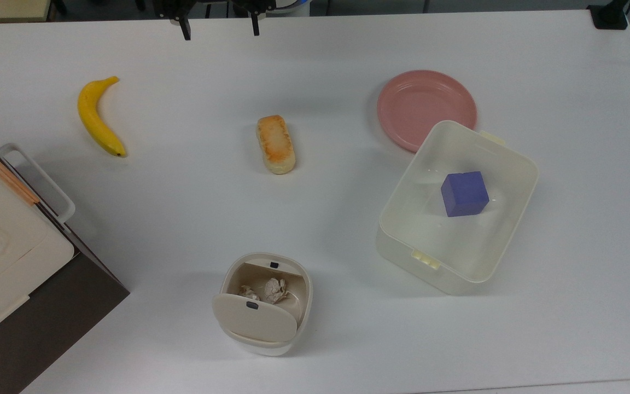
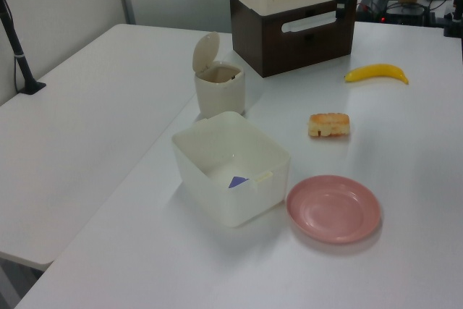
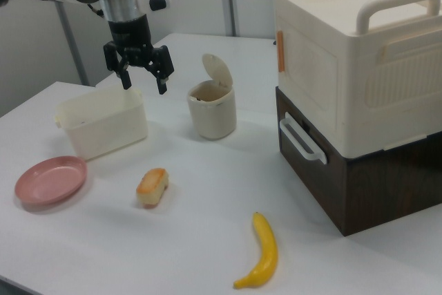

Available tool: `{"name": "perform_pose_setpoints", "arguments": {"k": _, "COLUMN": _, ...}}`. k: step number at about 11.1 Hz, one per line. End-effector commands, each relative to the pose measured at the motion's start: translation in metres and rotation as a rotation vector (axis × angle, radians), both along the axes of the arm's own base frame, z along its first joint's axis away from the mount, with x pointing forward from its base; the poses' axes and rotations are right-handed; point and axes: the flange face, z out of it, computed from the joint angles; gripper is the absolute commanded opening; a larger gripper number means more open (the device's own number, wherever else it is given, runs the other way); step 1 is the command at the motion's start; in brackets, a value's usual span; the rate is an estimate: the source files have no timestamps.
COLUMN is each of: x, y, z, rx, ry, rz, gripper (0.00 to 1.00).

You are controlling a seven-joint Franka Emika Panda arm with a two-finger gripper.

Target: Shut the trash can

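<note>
The trash can (image 1: 299,284) is a small cream-white bin near the front edge of the table in the top view. Its beige lid (image 1: 254,318) with a small dark button stands swung up, and crumpled paper (image 1: 271,289) lies inside. The same trash can (image 2: 219,90) (image 3: 213,110) stands in the left and right views with its lid (image 2: 205,51) (image 3: 219,71) raised. My gripper (image 1: 220,30) (image 3: 145,83) hangs open and empty above the far side of the table, well away from the bin.
A banana (image 1: 96,117), a bread roll (image 1: 275,144) and a pink plate (image 1: 424,104) lie on the white table. A translucent-white container (image 1: 503,235) holds a blue cube (image 1: 464,193). A cream appliance on a dark brown box (image 3: 359,94) stands at the top view's left edge.
</note>
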Motion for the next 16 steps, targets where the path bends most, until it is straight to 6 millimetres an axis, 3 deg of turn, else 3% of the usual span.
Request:
{"name": "perform_pose_setpoints", "arguments": {"k": 1, "x": 0.001, "y": 0.000, "z": -0.012, "rx": 0.024, "ry": 0.009, "rz": 0.023, "gripper": 1.00}}
{"name": "perform_pose_setpoints", "arguments": {"k": 6, "x": 0.054, "y": 0.006, "z": -0.040, "rx": -0.004, "ry": 0.014, "rz": 0.033, "gripper": 1.00}}
{"name": "perform_pose_setpoints", "arguments": {"k": 8, "x": 0.078, "y": 0.009, "z": -0.061, "rx": -0.025, "ry": 0.026, "rz": 0.035, "gripper": 0.97}}
{"name": "perform_pose_setpoints", "arguments": {"k": 10, "x": 0.099, "y": 0.010, "z": -0.070, "rx": -0.043, "ry": -0.015, "rz": 0.105, "gripper": 0.74}}
{"name": "perform_pose_setpoints", "arguments": {"k": 11, "x": 0.109, "y": 0.009, "z": -0.083, "rx": -0.051, "ry": -0.026, "rz": 0.115, "gripper": 0.61}}
{"name": "perform_pose_setpoints", "arguments": {"k": 14, "x": 0.133, "y": 0.012, "z": -0.086, "rx": -0.079, "ry": -0.121, "rz": 0.170, "gripper": 0.08}}
{"name": "perform_pose_setpoints", "arguments": {"k": 15, "x": 0.141, "y": 0.014, "z": -0.093, "rx": -0.087, "ry": -0.143, "rz": 0.187, "gripper": 0.00}}
{"name": "perform_pose_setpoints", "arguments": {"k": 16, "x": 0.151, "y": 0.016, "z": -0.084, "rx": -0.100, "ry": -0.200, "rz": 0.191, "gripper": 0.00}}
